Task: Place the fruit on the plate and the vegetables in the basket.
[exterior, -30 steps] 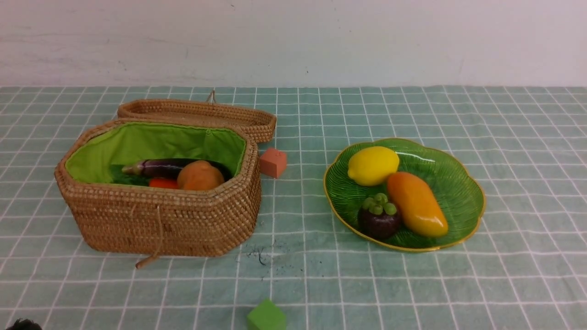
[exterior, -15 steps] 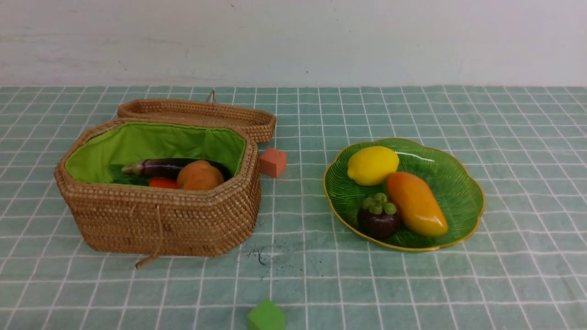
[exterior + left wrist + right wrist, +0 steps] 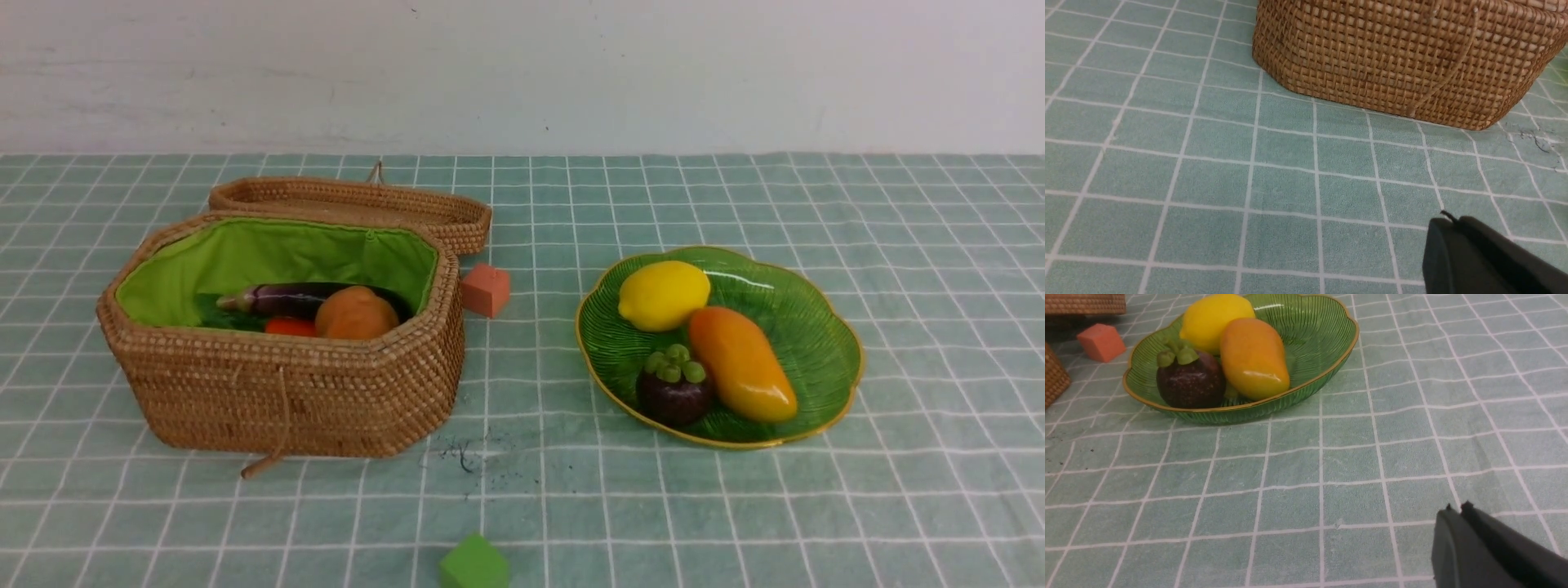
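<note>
We take the plate as our landmark. On it we see 3 fruits: the lemon toward its far left part, the mango lying lengthwise across the middle and touching the lemon, and the mangosteen at the near left edge, just beside the mango. The right wrist view shows the same 3 pressed close together inside the gold rim.

Well to the left of the plate stands the basket, its lid folded back flat behind it. Inside, against the green lining, we can make out the eggplant, the potato in front of it, and a small patch of the tomato beside the potato. The gourd is hidden from us.

Between the plate and the basket, a little farther back, sits a red cube; a green cube lies near the front edge, nearer to us than the plate and to its left.

Neither arm appears in the front view. In its wrist view the left gripper has its fingers pressed together, holding nothing, over bare cloth near the basket's wall. The right gripper is likewise closed and empty, apart from the plate, over the checked tablecloth.
</note>
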`<move>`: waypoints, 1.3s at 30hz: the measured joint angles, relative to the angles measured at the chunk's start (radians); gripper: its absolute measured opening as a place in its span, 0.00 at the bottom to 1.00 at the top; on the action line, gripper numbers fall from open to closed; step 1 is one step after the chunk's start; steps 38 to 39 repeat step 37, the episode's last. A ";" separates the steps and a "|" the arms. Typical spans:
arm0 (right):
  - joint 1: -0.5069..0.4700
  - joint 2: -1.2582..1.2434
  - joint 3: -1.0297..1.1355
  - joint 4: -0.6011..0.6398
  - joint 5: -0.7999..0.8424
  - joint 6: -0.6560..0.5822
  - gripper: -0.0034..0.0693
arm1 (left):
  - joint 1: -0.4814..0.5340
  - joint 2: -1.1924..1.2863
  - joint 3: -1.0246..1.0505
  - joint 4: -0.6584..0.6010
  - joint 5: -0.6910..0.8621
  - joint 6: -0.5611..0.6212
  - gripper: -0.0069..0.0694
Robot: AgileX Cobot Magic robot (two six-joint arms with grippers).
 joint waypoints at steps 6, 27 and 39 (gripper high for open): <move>0.000 0.000 0.000 0.000 0.000 0.000 0.07 | 0.000 0.000 0.000 0.000 0.000 0.000 0.07; 0.000 0.000 0.000 0.000 0.000 0.000 0.10 | 0.000 0.000 0.000 0.000 0.000 0.000 0.07; 0.000 0.000 0.000 0.000 0.000 0.000 0.11 | 0.000 0.000 0.000 0.000 0.000 0.000 0.07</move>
